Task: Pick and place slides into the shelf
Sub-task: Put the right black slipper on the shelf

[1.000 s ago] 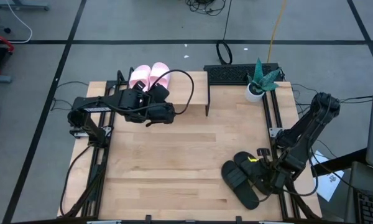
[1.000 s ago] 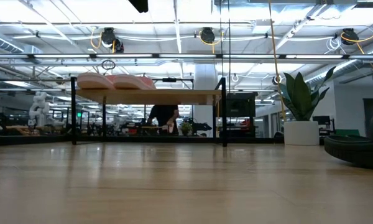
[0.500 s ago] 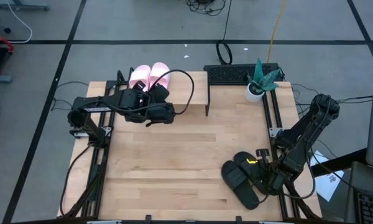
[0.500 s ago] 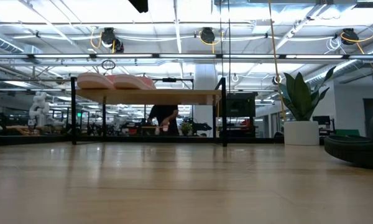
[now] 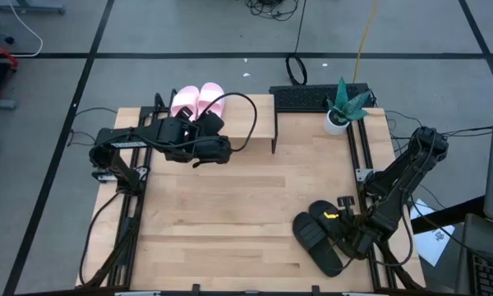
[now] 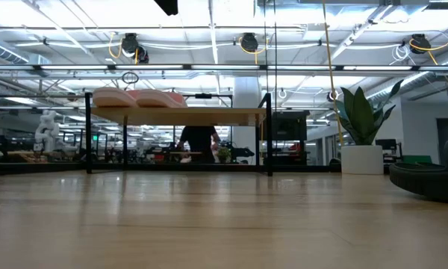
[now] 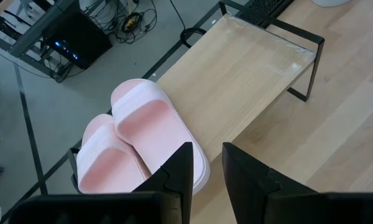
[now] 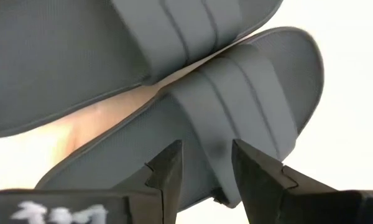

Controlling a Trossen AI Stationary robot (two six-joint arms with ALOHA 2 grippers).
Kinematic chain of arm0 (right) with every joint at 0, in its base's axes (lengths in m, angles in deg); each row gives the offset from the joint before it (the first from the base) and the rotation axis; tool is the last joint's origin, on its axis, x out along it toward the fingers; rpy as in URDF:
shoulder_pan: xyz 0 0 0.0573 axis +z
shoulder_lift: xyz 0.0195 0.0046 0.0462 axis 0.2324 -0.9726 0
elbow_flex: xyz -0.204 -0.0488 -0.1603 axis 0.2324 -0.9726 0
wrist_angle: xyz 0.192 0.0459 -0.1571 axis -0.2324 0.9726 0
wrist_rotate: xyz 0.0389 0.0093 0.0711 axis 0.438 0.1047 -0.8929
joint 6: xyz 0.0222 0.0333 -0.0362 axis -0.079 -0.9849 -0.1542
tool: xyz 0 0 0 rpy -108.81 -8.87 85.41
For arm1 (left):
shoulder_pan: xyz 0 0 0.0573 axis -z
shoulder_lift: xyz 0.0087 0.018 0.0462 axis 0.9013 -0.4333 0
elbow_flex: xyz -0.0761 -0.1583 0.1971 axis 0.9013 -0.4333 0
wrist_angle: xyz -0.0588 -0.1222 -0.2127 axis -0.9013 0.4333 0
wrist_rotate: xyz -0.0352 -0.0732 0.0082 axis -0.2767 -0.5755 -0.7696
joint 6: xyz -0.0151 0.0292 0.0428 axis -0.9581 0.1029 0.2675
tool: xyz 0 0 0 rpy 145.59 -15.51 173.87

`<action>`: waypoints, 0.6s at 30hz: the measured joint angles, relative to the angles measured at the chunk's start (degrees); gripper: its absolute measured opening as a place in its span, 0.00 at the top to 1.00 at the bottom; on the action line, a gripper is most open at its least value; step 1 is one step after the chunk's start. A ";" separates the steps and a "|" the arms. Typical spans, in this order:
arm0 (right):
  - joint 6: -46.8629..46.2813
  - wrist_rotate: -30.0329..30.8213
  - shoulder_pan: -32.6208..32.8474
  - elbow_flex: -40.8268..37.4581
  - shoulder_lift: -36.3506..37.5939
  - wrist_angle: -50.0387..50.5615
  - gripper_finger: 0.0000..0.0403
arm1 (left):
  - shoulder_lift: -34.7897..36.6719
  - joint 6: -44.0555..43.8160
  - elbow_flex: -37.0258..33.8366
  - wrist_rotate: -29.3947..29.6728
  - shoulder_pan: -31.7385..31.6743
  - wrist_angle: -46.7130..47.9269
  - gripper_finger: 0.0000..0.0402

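Two pale pink slides (image 5: 197, 102) (image 7: 143, 134) (image 6: 138, 98) lie side by side, soles down, on the left end of the shelf (image 5: 263, 123) (image 7: 248, 74) (image 6: 209, 116). My left gripper (image 5: 212, 125) (image 7: 206, 168) hovers well above and in front of them, open by a narrow gap and holding nothing. Two black slides (image 5: 316, 238) (image 8: 236, 93) (image 6: 425, 179) lie on the tabletop near its right near corner, one partly overlapping the other. My right gripper (image 5: 345, 234) (image 8: 205, 168) is open, close over the strap of the nearer black slide. Whether it touches the strap I cannot tell.
A potted plant (image 5: 343, 107) (image 6: 362, 134) stands at the table's far right corner, with a dark keyboard (image 5: 316, 97) to the right of the shelf, along the far edge. The right part of the shelf top is bare. Bare tabletop (image 5: 230, 205) lies between the arms. A person (image 6: 198, 142) stands far behind the table.
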 joint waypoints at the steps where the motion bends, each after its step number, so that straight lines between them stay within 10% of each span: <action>1: -0.11 0.48 0.00 0.00 0.00 0.07 0.68 | 0.00 0.00 0.00 0.00 0.00 0.00 0.79; 18: -0.73 -0.04 0.00 0.00 0.00 0.28 0.68 | 0.00 1.66 0.00 0.03 0.00 0.00 0.79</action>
